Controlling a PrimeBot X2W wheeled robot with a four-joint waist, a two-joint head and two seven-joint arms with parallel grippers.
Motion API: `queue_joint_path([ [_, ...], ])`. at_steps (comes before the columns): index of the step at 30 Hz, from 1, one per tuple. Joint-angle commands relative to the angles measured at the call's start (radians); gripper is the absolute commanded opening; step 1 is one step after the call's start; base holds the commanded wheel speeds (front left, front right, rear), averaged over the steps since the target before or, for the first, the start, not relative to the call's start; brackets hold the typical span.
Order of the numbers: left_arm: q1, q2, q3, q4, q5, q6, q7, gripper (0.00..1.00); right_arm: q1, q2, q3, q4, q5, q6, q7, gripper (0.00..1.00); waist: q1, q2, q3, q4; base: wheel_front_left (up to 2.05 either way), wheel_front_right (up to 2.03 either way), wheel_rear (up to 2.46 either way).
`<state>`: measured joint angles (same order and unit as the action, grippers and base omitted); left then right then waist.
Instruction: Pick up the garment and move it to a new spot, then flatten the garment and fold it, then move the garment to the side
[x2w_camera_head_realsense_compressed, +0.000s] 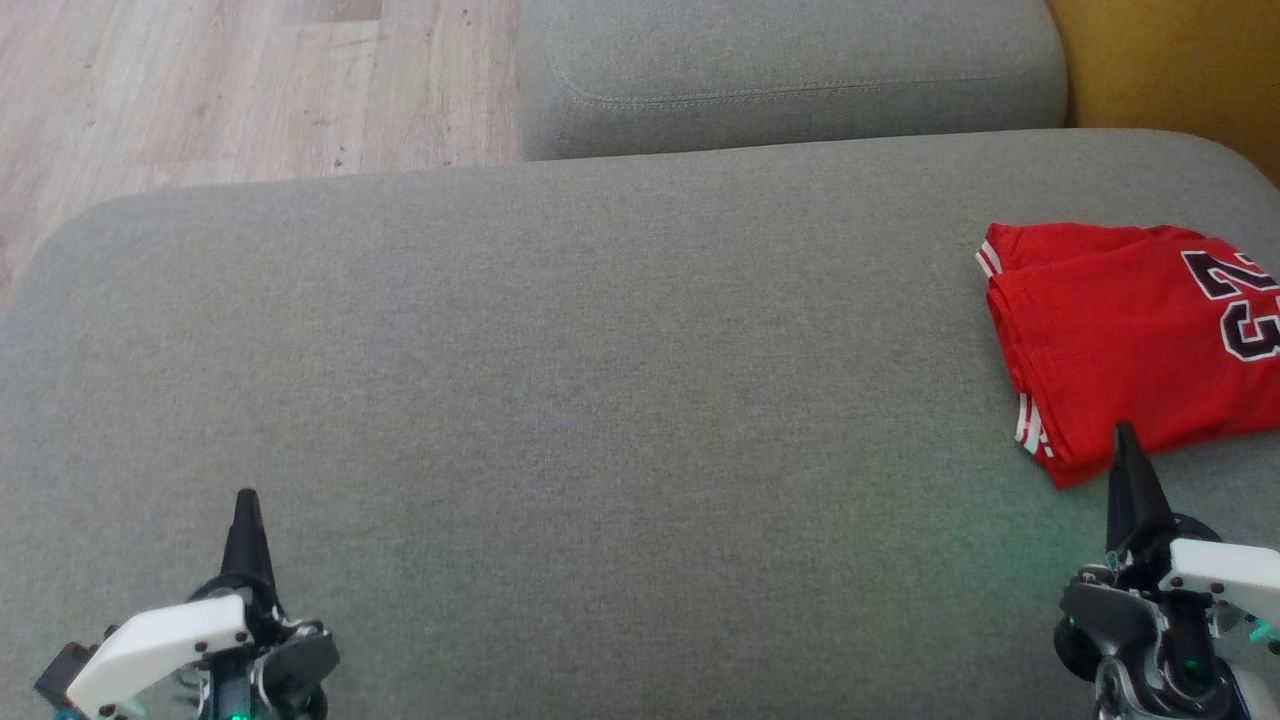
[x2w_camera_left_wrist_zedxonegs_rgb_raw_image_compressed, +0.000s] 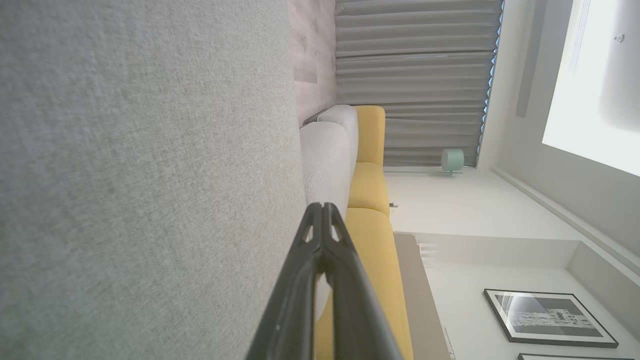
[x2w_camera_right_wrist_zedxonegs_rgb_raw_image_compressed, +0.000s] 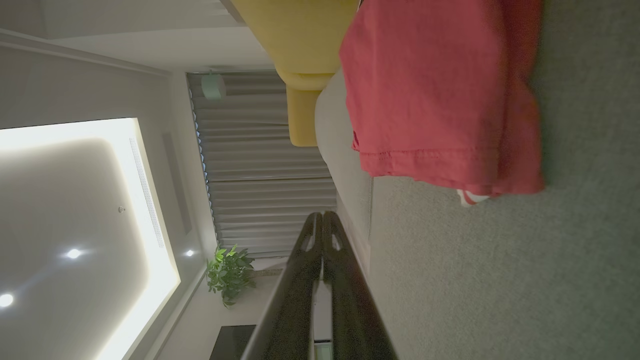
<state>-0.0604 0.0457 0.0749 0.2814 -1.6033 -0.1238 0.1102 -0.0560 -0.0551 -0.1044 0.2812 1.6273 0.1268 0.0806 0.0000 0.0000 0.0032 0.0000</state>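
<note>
Item: red garment (x2w_camera_head_realsense_compressed: 1120, 340), folded, on grey cushion (x2w_camera_head_realsense_compressed: 600, 400); both pincers closed and empty.

Garment: red jersey with white-striped trim and dark numerals, lying folded flat at the right edge of the cushion, about midway between its far and near edges, and running out of the head view on the right. Left gripper (x2w_camera_head_realsense_compressed: 246, 510): at the near left corner of the cushion, fingers pressed tip to tip, nothing between them, well apart from the garment; its wrist view shows the same closed fingers (x2w_camera_left_wrist_zedxonegs_rgb_raw_image_compressed: 323, 210) over bare grey fabric. Right gripper (x2w_camera_head_realsense_compressed: 1127, 440): at the near right corner, fingers fully together, holding nothing, tip just beside the garment's near hem; in its wrist view the garment (x2w_camera_right_wrist_zedxonegs_rgb_raw_image_compressed: 430, 90) lies just ahead of the closed tips (x2w_camera_right_wrist_zedxonegs_rgb_raw_image_compressed: 320, 217). Surroundings: second grey cushion (x2w_camera_head_realsense_compressed: 790, 70) beyond the far edge, wooden floor (x2w_camera_head_realsense_compressed: 200, 80) far left.
</note>
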Motion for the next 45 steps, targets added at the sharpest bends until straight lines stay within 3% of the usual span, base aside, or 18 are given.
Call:
queue_joint_path([
  [1, -0.048, 0.005, 0.04, -0.036, -0.004, -0.007, 0.004, 0.0, -0.049, -0.015, 0.018, -0.038, 0.004, 0.004, 0.01, 0.0, 0.0, 0.0, 0.0, 0.0, 0.0, 0.0, 0.0],
  [45, -0.048, 0.004, 0.039, -0.036, -0.005, -0.007, 0.003, 0.0, -0.05, -0.006, 0.006, -0.037, -0.006, 0.004, 0.02, 0.0, 0.0, 0.0, 0.0, 0.0, 0.0, 0.0, 0.0],
])
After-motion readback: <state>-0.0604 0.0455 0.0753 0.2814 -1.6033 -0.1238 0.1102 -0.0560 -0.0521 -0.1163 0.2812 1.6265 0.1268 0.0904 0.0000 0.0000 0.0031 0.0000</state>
